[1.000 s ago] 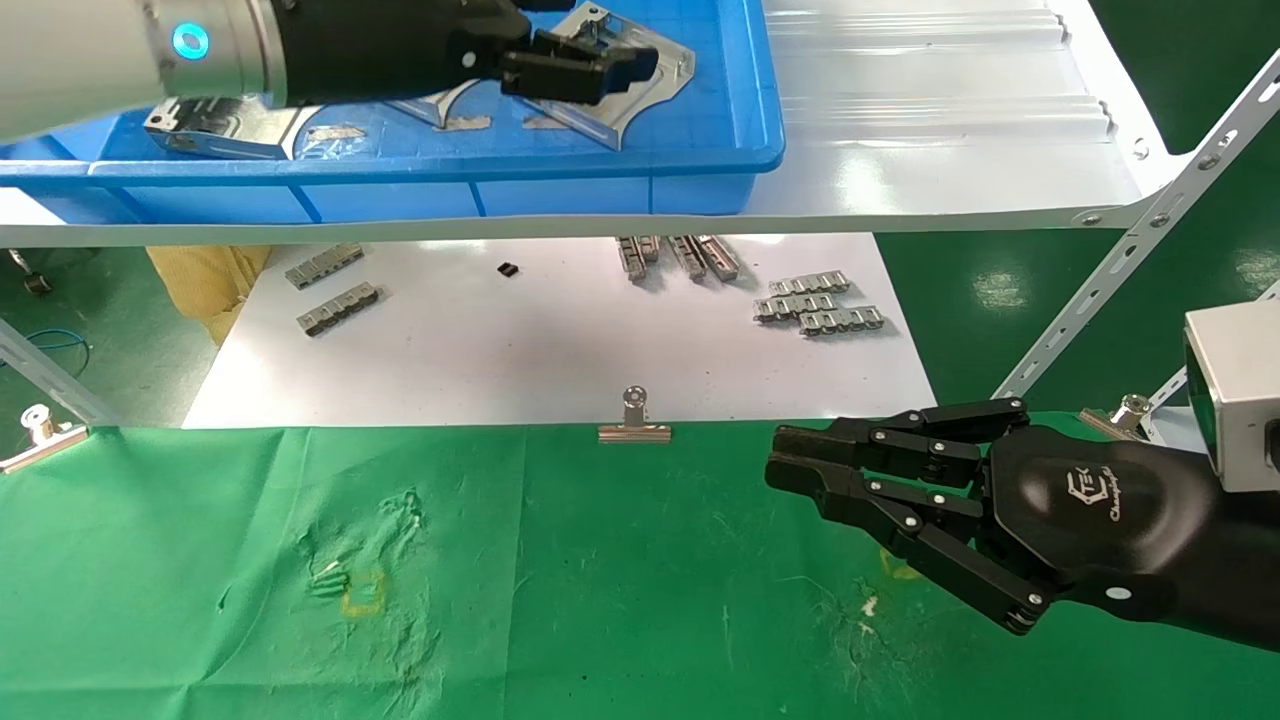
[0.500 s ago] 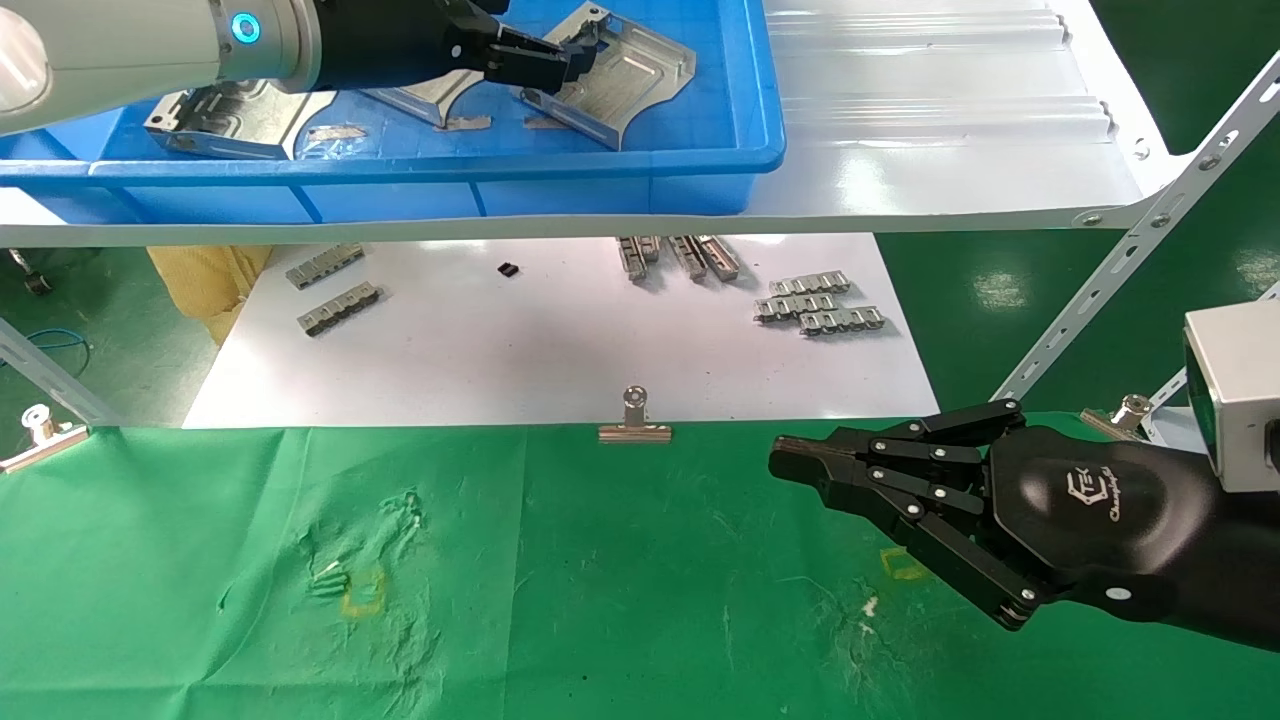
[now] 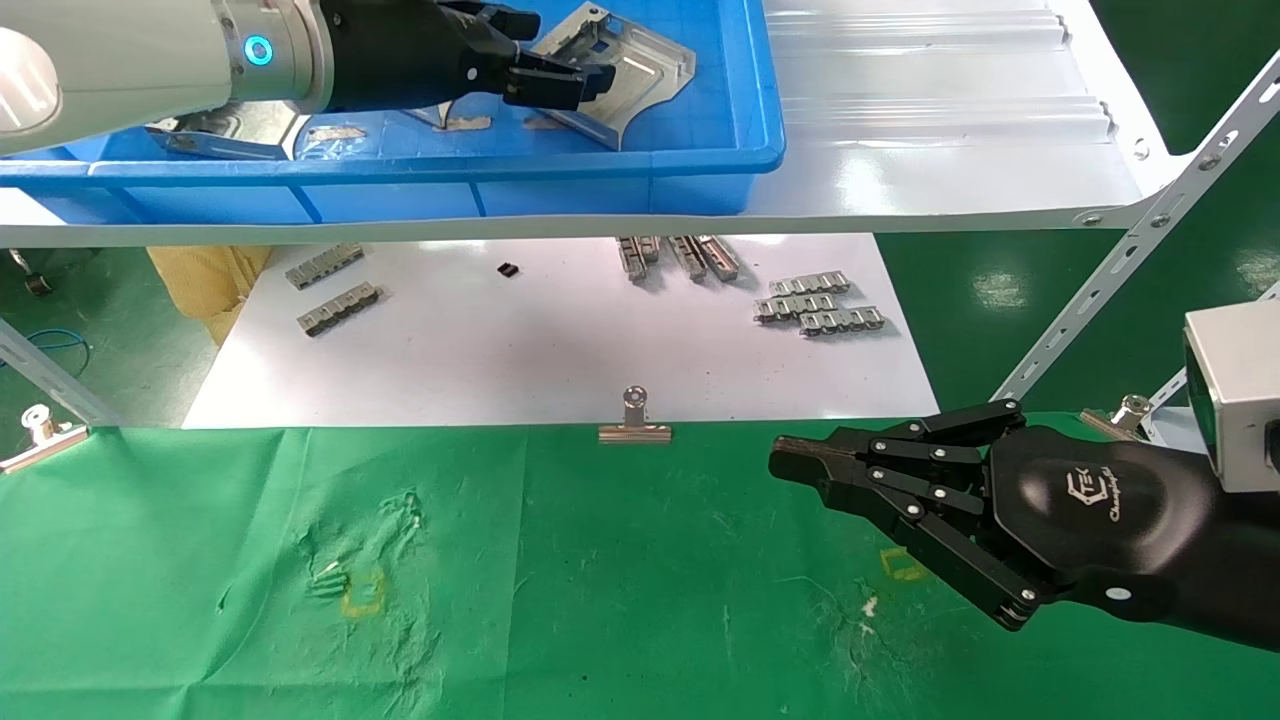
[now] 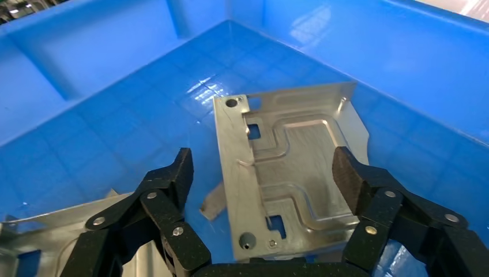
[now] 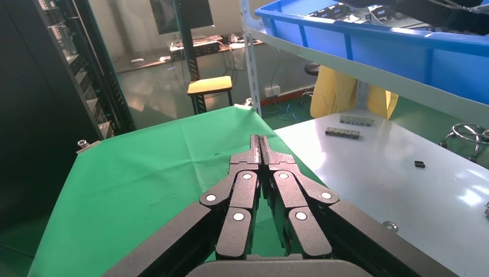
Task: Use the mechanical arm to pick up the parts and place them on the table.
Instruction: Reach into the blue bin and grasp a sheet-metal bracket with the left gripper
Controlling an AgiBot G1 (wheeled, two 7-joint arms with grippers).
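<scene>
Left end effector (image 4: pixel 262 173) sits w/ fingers spread wide either side of a silvery part (image 4: pixel 288 173) lying in the blue tray (image 3: pixel 640 165), not clamped on it. Right end effector (image 3: pixel 800 470) hangs over the green surface (image 3: pixel 560 590), fingers pressed together, holding nothing.
</scene>
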